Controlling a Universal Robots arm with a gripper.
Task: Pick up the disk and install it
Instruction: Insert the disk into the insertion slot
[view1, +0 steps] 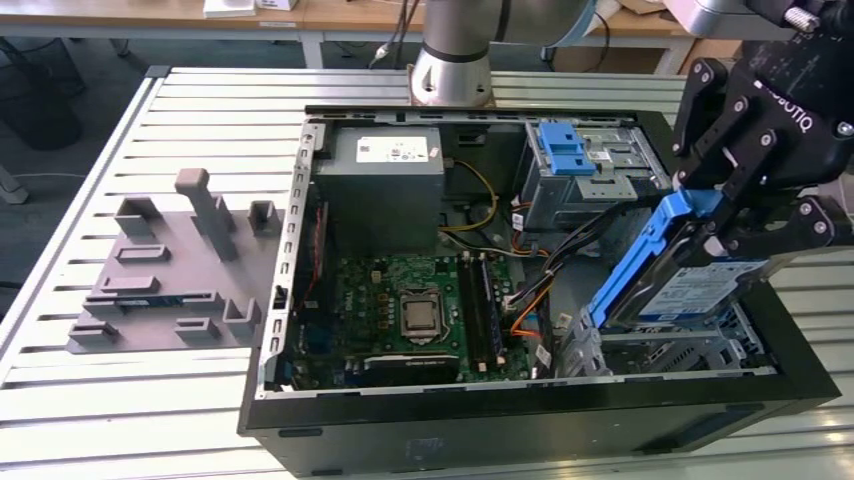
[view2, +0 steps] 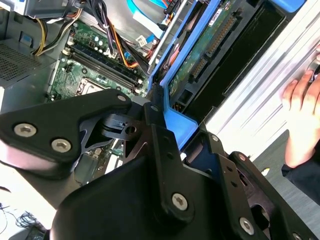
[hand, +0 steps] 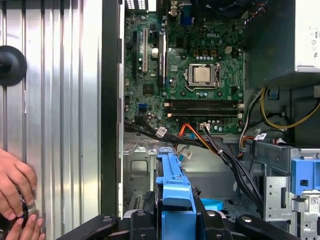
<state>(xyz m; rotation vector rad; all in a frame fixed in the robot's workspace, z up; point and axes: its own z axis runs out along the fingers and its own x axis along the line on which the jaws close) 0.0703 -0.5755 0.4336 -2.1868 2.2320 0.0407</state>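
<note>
The disk (view1: 697, 292) is off the table and in the air. It is held at a steep tilt over the corner of the open computer case (view1: 534, 425) on the exterior view's right. Its label faces outward, and its blue carrier frame (view1: 638, 262) runs down the edge nearest the motherboard (view1: 414, 310). The lower end dips in among the metalwork of the grey drive bay (view1: 674, 352). You cannot tell whether it touches the rails or hangs just above them.

Your gripper (view1: 727, 222) is clamped on the upper end of the carrier. Both wrist views show the blue plastic pinched between the black fingers (view2: 161, 145).

Step in hand, as I read it: the pick-up is done and the install is under way. The disk has been brought to the bay but is not seated, since it stands above the case rim at an angle.

A bundle of black and orange cables (view1: 534, 290) runs from the motherboard toward the bay, just beside the carrier's lower end. Further into the case sit the blue-latched drive cage (view1: 583, 165) and the power-supply box (view1: 387, 180). A grey fixture (view1: 167, 275) lies on the slatted table (view1: 200, 100), right beside the case on the exterior view's left. A person's hand (hand: 15, 197) rests on the slats just outside the case wall.

Seating it calls for squaring the carrier to the bay rails and keeping the lower end clear of that cable bundle. You should press only once the frame is aligned. Mind the hand by the case wall.
</note>
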